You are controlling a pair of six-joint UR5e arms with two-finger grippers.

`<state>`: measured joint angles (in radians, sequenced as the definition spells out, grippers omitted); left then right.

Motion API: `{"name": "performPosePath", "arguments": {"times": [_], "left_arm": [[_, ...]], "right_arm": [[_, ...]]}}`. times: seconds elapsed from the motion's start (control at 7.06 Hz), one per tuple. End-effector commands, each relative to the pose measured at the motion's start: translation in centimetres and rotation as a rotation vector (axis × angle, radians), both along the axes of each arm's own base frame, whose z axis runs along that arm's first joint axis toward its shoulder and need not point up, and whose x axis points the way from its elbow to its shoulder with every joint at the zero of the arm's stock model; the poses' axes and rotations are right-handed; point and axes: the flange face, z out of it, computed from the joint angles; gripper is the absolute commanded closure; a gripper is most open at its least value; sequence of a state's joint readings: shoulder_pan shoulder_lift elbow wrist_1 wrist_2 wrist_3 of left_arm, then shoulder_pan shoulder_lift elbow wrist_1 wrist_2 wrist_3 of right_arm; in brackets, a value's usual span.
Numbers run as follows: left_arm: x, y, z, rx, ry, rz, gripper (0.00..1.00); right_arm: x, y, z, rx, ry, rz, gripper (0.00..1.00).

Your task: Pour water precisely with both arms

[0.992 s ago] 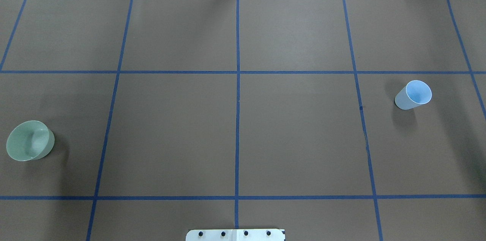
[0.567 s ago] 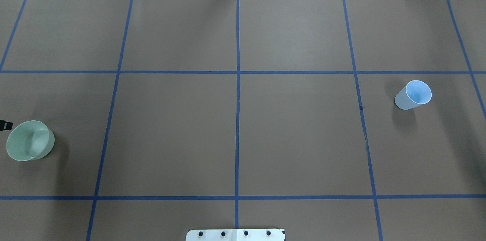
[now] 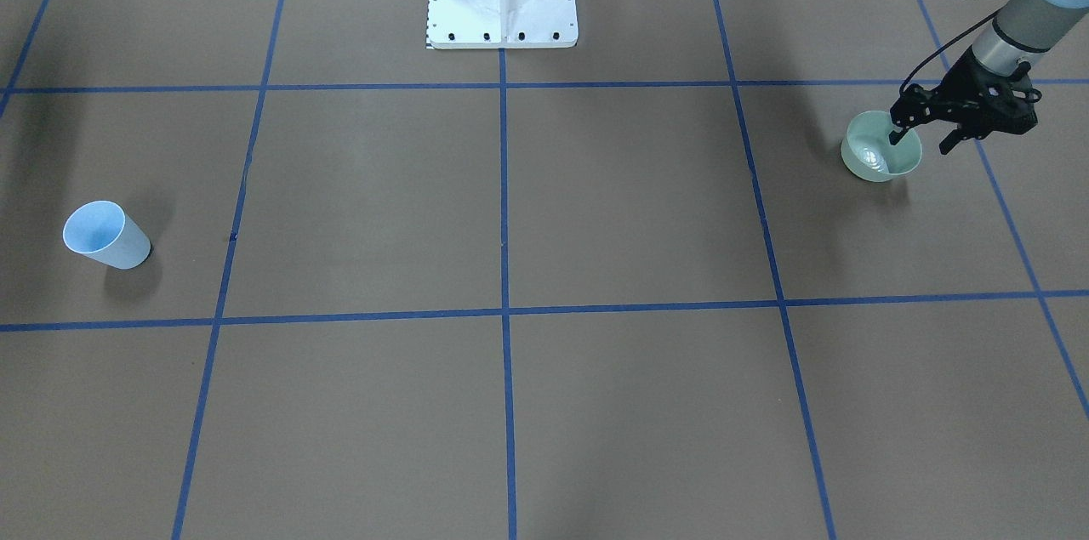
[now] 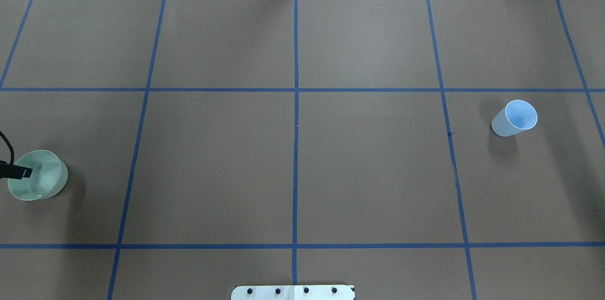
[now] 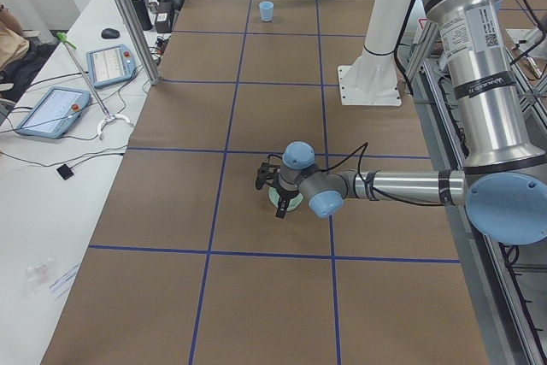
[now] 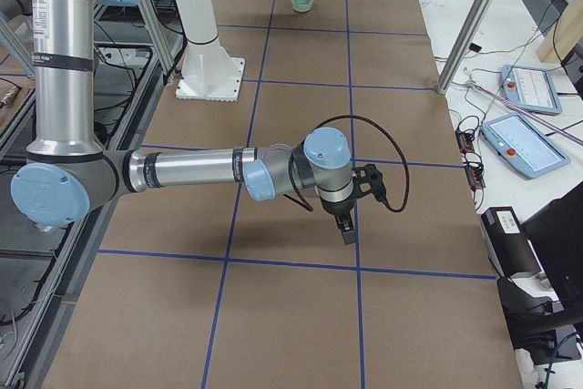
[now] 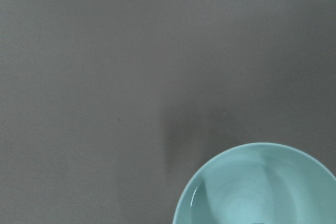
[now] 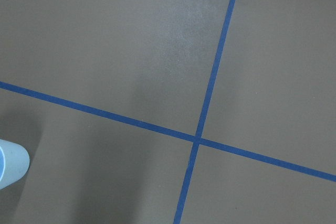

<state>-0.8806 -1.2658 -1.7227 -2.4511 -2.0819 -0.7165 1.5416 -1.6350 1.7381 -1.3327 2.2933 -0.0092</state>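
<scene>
The left hand (image 3: 920, 142) is hanging with its fingers spread wide across the rim of the green bowl (image 3: 868, 159) at the desk's (image 3: 630, 208) left end. The blue cup (image 3: 106, 238) is standing at the right end. The right hand (image 6: 347, 225) is hovering over the desk, and its fingers are spread wide.

The table (image 4: 378, 172) is covered with brown paper. It is divided into rectangles by a grid of blue tape lines (image 4: 296, 54). A white bench (image 5: 51, 211) is set along the long side opposite the base, and two pendants (image 5: 47, 110) are laid on it. Aluminium posts (image 5: 128, 16) are mounted between table and bench. Even light is given from above, and soft shadows are cast.
</scene>
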Motion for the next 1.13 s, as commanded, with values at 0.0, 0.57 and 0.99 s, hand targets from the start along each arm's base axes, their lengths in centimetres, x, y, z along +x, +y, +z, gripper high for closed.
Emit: {"name": "performPosePath", "arguments": {"times": [0.0, 0.57, 0.99], "left_arm": [[0.7, -0.1, 0.5, 0.000, -0.003, 0.010, 1.00], [2.5, -1.3, -5.2, 0.037, 0.111, 0.059, 1.00], [9.1, -8.7, -19.2, -0.029, 0.149, 0.045, 1.00]], "right_arm": [[0.0, -0.1, -0.1, 0.002, 0.000, 0.000, 0.00], [0.0, 0.0, 0.0, 0.001, 0.000, 0.000, 0.00], [0.0, 0.0, 0.0, 0.001, 0.000, 0.000, 0.00]]}}
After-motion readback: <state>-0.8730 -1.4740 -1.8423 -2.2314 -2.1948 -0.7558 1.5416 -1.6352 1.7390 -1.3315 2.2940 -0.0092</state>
